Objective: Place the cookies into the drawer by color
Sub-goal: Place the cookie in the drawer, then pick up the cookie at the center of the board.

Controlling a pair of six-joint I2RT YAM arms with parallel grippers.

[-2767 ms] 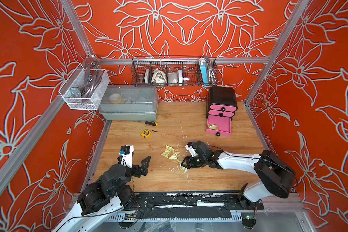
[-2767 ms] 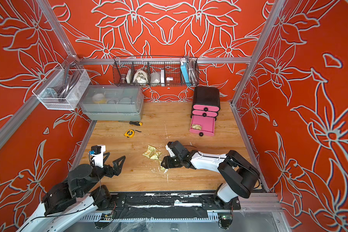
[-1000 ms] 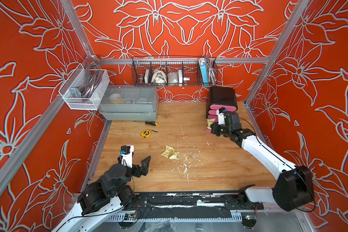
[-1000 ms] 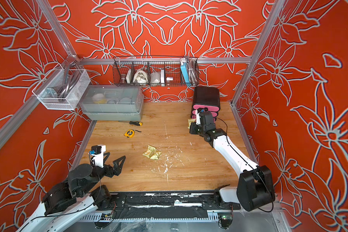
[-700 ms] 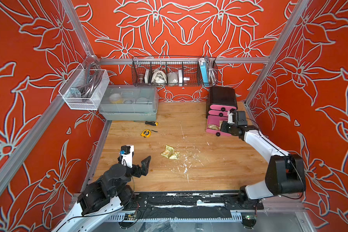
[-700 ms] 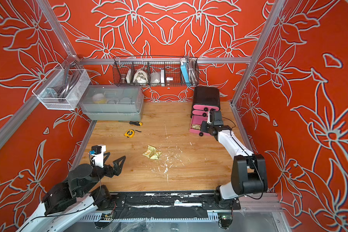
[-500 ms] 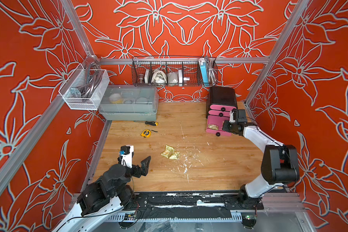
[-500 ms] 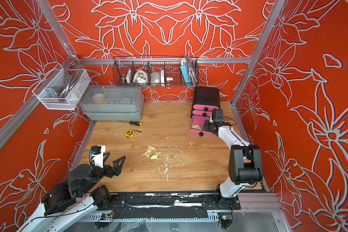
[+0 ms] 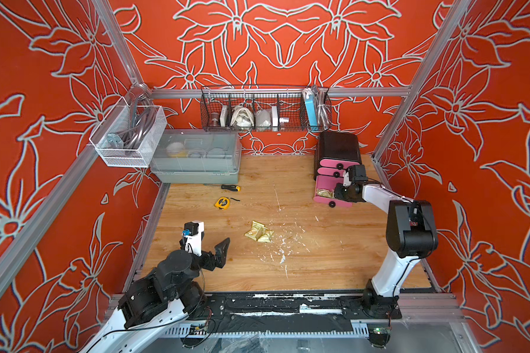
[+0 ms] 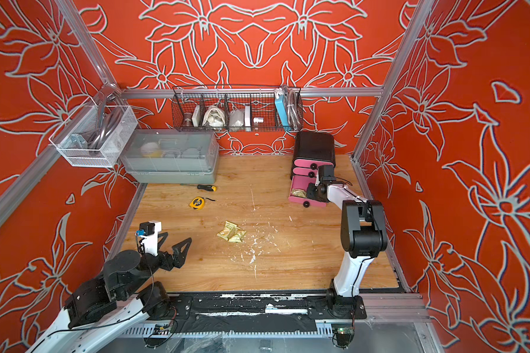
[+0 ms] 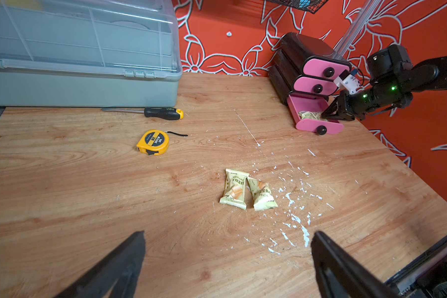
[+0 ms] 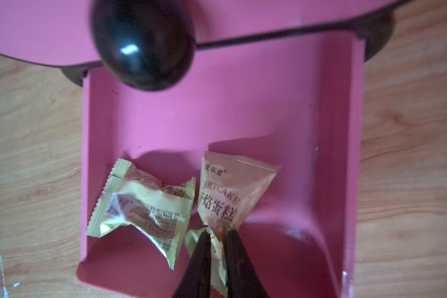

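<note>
Table [image 9: 318, 259] bears cookies [image 9: 258, 232], drawer [image 9: 337, 149], bin [image 9: 196, 159] — tape measure [image 9: 222, 203], screwdriver [image 9: 230, 187].

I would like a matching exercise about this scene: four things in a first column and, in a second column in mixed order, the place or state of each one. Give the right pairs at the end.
Column one:
1. screwdriver
2. bottom drawer
3. left claw
4. right claw

Column two:
a. wide open, holding nothing
b. pulled out, a packet lying in it
c. lying close in front of the grey bin
d. pinching a second packet by its end

Pairs: 1-c, 2-b, 3-a, 4-d.
</note>
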